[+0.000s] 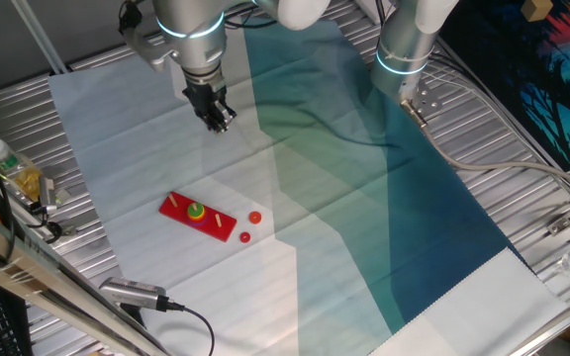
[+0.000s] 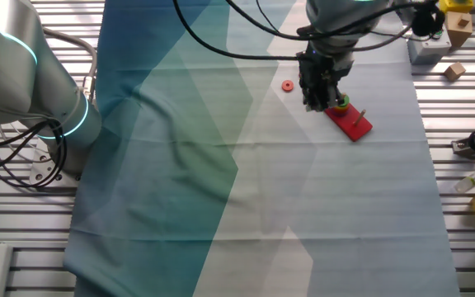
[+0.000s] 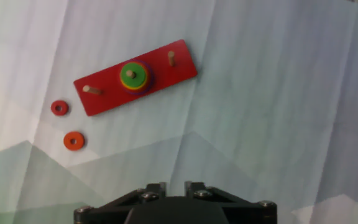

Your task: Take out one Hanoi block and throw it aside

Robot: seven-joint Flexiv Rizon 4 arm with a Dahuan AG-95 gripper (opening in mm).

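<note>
My gripper (image 1: 216, 115) hangs above a table draped in a creased cloth (image 1: 344, 198) that fades from pale white to teal and deep blue. Its fingers are a little apart; the hand view shows both of them at the bottom edge. On the pale part of the cloth lies a red base board (image 3: 135, 78) with three wooden pegs. The green disc (image 3: 131, 74) sits on the middle peg, on top of a yellow disc (image 3: 143, 83). Two small discs, one red and one orange, lie loose on the cloth just beside one end of the board. The table around the cloth is ribbed metal (image 1: 522, 198). A plastic bottle (image 1: 6, 163) stands at the left edge in one fixed view, and a second grey arm (image 2: 23, 74) stands at the left in the other.
</note>
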